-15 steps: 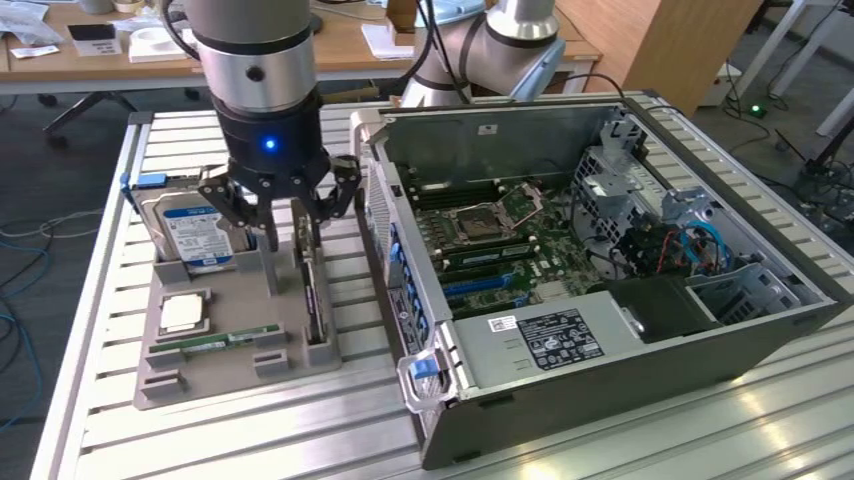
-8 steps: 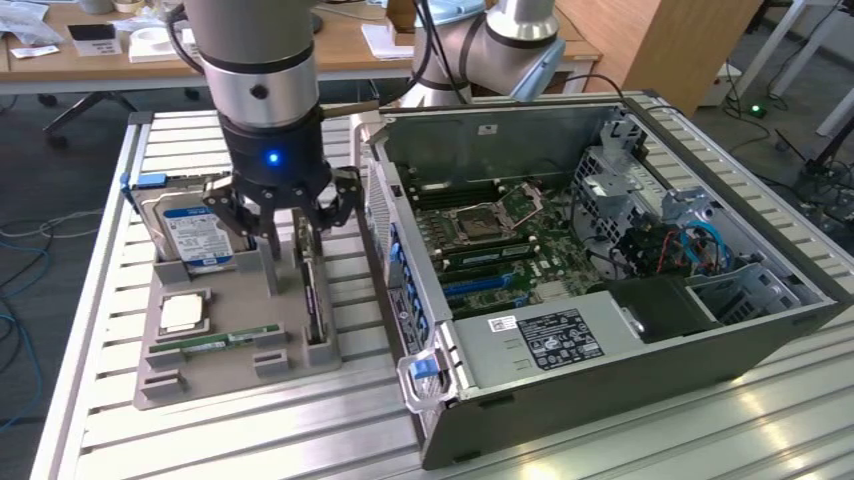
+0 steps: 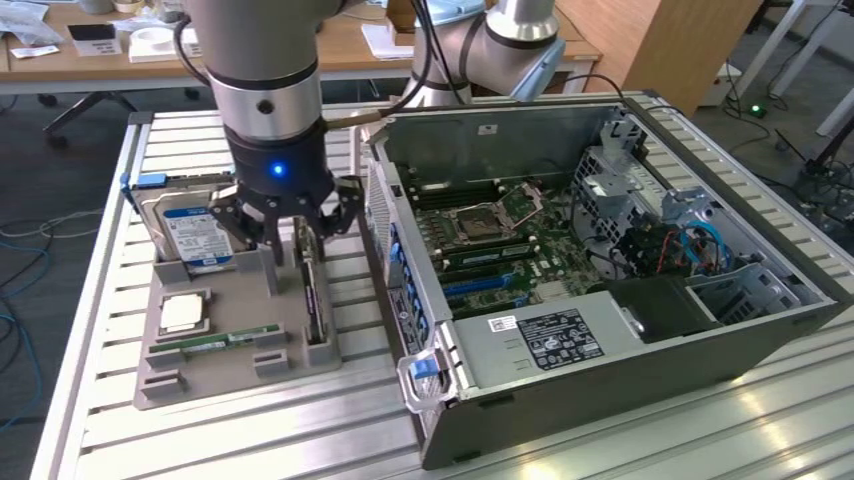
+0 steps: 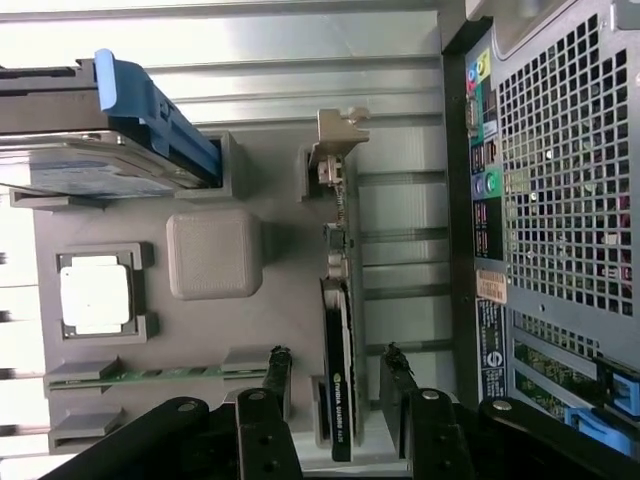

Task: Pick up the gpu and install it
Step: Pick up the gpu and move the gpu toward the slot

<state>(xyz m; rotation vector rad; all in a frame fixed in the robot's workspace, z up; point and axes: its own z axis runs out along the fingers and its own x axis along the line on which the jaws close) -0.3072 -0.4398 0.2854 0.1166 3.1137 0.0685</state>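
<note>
Gripper (image 4: 336,362) over the gpu (image 4: 340,410) — black fingers (image 4: 276,385) spread, straddling the thin dark board, not touching — card stands on edge in matte grey tray (image 4: 262,195).

The exterior view looks down at a slant from high up, taking in the desk (image 3: 200,445), the grey tray (image 3: 220,385) and the open computer case (image 3: 601,400). The wrist view looks straight down from behind the tool (image 4: 337,353), close over the tray; both share the tray and the case's perforated wall.

gpu (image 3: 315,300) in tray (image 3: 220,385) slot, gripper (image 3: 304,235) astride it — case (image 3: 467,135) beside
</note>
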